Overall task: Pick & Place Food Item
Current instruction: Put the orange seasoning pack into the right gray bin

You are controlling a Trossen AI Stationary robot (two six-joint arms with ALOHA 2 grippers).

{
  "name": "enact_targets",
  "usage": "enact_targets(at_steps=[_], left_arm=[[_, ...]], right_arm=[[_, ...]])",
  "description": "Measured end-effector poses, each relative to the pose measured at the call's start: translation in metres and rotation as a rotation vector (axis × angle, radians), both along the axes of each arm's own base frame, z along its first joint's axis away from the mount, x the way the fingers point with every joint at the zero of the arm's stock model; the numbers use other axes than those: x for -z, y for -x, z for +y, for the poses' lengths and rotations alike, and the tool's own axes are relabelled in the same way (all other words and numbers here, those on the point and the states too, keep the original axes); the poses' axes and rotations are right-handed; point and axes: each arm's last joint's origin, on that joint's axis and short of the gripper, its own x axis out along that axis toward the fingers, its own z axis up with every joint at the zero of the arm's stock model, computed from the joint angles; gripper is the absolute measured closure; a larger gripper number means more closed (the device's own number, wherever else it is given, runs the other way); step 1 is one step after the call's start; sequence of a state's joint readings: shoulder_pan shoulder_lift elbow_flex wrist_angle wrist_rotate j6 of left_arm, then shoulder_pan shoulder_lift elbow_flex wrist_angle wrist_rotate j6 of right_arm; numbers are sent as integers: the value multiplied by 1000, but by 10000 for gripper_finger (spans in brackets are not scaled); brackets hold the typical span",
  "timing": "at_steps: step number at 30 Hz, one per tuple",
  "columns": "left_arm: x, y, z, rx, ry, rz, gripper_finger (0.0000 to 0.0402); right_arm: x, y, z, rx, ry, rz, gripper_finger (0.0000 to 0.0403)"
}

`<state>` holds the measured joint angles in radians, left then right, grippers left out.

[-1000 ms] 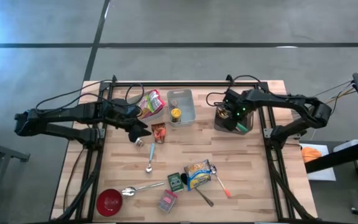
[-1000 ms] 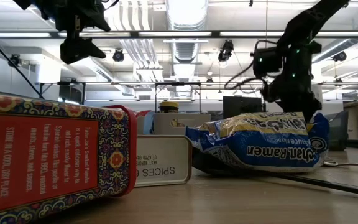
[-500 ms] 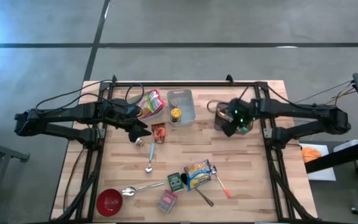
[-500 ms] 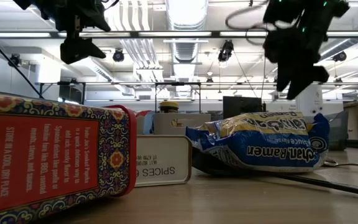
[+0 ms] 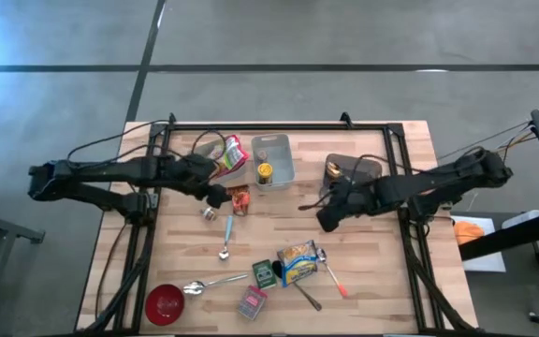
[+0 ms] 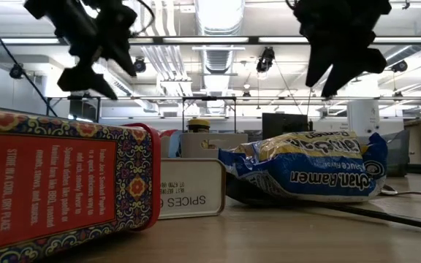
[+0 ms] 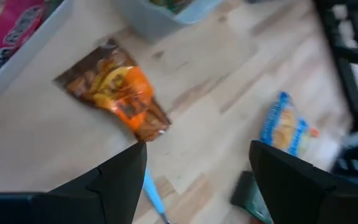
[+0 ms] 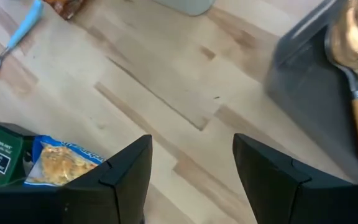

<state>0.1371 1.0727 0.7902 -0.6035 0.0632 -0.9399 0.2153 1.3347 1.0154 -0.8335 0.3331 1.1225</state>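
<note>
An orange snack packet [image 5: 240,198] [image 7: 117,93] lies flat on the wooden table, just in front of a clear bin [image 5: 272,159]. My left gripper [image 5: 215,195] [image 7: 194,177] hangs open above the table right beside the packet, on its left, holding nothing. A blue and yellow ramen packet [image 5: 298,262] [image 8: 61,165] lies at the near middle, beside a green spice tin [image 5: 265,273]. My right gripper [image 5: 327,217] [image 8: 191,180] hovers open and empty over bare wood, between the ramen packet and a dark utensil holder [image 5: 344,170].
A pink bag [image 5: 229,154] leans by the bin, which holds a yellow-lidded jar [image 5: 265,171]. A blue-handled spoon [image 5: 227,234], other spoons [image 5: 330,271], a red bowl [image 5: 165,303] and a red tin [image 5: 253,301] lie toward the near edge. Bare wood shows at the right.
My right gripper has risen from over the dark utensil holder and swung toward the table's middle and near edge, turning as it went; it stays open. My left gripper has sunk a little toward the orange packet and rolled about its own axis.
</note>
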Motion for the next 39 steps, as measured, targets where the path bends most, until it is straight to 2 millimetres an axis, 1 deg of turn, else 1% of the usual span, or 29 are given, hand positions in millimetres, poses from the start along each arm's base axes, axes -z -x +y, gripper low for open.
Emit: enact_targets(at_steps=[3, 7, 10, 13, 16, 19, 23, 28, 31, 35, 37, 39], left_arm=[[14, -10, 2, -12, 13, 67, 114], [29, -21, 3, -21, 29, 138, 115], [37, -29, 4, -21, 29, 139, 115], [43, -38, 6, -26, 25, 122, 115], [53, -44, 7, -45, 24, 163, 115], [65, -48, 7, -65, 37, 219, 115], [81, -54, 8, -71, 45, 271, 115], [97, -60, 9, -84, 63, 313, 115], [101, -63, 9, -78, 72, 311, 115], [100, -66, 10, -64, 62, 279, 122], [100, -67, 10, -51, 43, 270, 137], [100, -67, 11, -42, 32, 272, 162]], right_arm=[[4, -14, 7, -16, 11, 29, 181], [5, -32, 12, -27, 60, 47, 181], [-1, -43, 14, -56, 114, 53, 181], [-12, -49, 15, -96, 160, 63, 181], [-23, -50, 14, -108, 215, 80, 181], [-36, -46, 12, -113, 256, 100, 181], [-52, -37, 9, -112, 281, 80, 182], [-66, -26, 6, -101, 285, 33, 182], [-71, -22, 5, -93, 278, 11, 182], [-73, -19, 5, -90, 276, 11, 182], [-72, -18, 5, -91, 277, 16, 182], [-72, -19, 5, -92, 277, 19, 182]])
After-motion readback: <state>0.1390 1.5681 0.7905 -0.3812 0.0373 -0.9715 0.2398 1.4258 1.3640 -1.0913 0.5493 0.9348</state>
